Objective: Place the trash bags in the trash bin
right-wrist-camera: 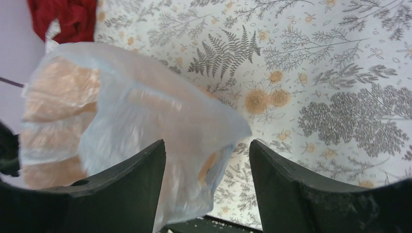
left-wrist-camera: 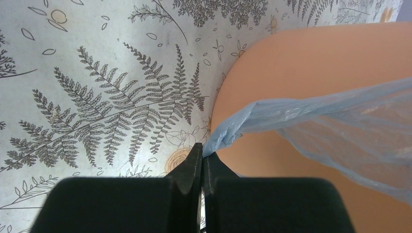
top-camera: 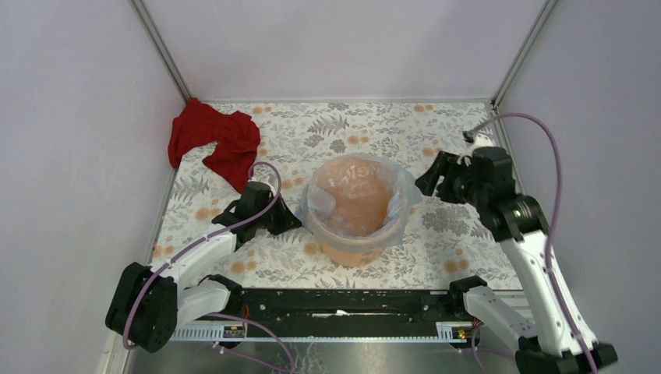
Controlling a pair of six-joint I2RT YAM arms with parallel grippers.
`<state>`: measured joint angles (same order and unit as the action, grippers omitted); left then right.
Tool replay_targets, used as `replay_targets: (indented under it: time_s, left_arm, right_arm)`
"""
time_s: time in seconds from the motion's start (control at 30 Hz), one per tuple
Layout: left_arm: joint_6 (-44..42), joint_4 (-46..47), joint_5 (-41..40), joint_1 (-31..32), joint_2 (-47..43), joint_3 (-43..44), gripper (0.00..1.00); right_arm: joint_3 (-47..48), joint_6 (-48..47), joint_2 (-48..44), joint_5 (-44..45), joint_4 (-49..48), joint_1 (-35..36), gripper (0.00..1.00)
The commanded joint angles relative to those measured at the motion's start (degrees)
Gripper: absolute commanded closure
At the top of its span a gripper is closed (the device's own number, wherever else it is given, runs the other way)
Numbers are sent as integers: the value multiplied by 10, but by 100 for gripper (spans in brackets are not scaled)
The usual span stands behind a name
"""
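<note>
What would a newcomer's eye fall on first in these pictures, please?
The orange bucket at the middle of the table draws the eye first, with the pale blue bag draped over its rim. The left gripper is pinched shut on the bag's edge; the right gripper hangs open beside it. A red cloth lies crumpled in the far left corner.

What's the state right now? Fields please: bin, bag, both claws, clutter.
bin: orange bucket, upright, mid-table
bag: pale blue film, lining the bin, edge draped over the rim
left claw: shut on a bunched bag edge beside the bin's wall
right claw: open, facing the bag's edge, gripping nothing
clutter: red cloth at the far left corner of the table, apart from the bin
</note>
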<state>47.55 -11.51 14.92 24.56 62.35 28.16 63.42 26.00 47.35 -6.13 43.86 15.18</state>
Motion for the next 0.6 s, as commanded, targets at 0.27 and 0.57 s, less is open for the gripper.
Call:
replay_targets:
  time_s: [0.27,0.57]
  left_arm:
    - [-7,40,7,-2,19,30,100]
    - [20,112,36,3,49,-12,100]
  right_arm:
    - [-168,-37,72,-120,-280,-3,30]
    - [-261,14,143,-189,-453,-2,58]
